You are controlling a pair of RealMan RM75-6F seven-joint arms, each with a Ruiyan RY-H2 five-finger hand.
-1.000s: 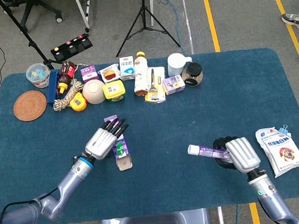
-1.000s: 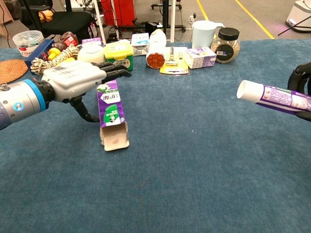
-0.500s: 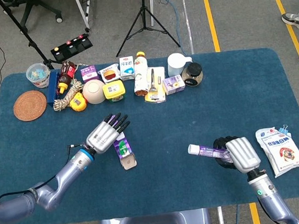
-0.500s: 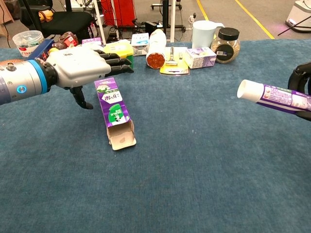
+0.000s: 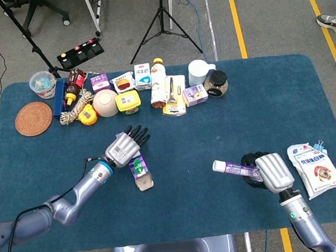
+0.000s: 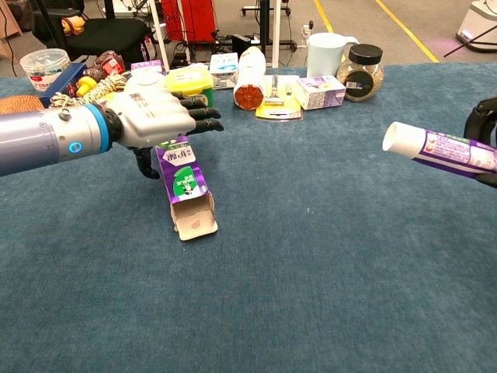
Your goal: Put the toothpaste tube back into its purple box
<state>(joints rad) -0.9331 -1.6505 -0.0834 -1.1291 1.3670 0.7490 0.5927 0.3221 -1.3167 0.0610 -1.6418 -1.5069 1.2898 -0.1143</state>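
Right robot hand [image 5: 271, 172] grips my toothpaste tube [image 6: 443, 148]; left robot hand [image 6: 159, 119] hovers, fingers spread, over the purple box [image 6: 184, 185]. Blue carpeted tabletop [image 5: 228, 132], clutter along its far edge, grey floor with yellow lines [image 5: 235, 17] beyond.

woven coaster [image 5: 33, 118] | white mug [image 5: 198, 71] | snack bag [image 5: 315, 169]

left hand [image 6: 151, 118]: silver back, black fingers
left arm [image 6: 39, 144]: shiny grey tube, blue ring, small blue light, thin black cable
right hand [image 5: 269, 173]: ribbed silver back, black fingers
right arm [image 5: 301, 223]: grey, tiny green light
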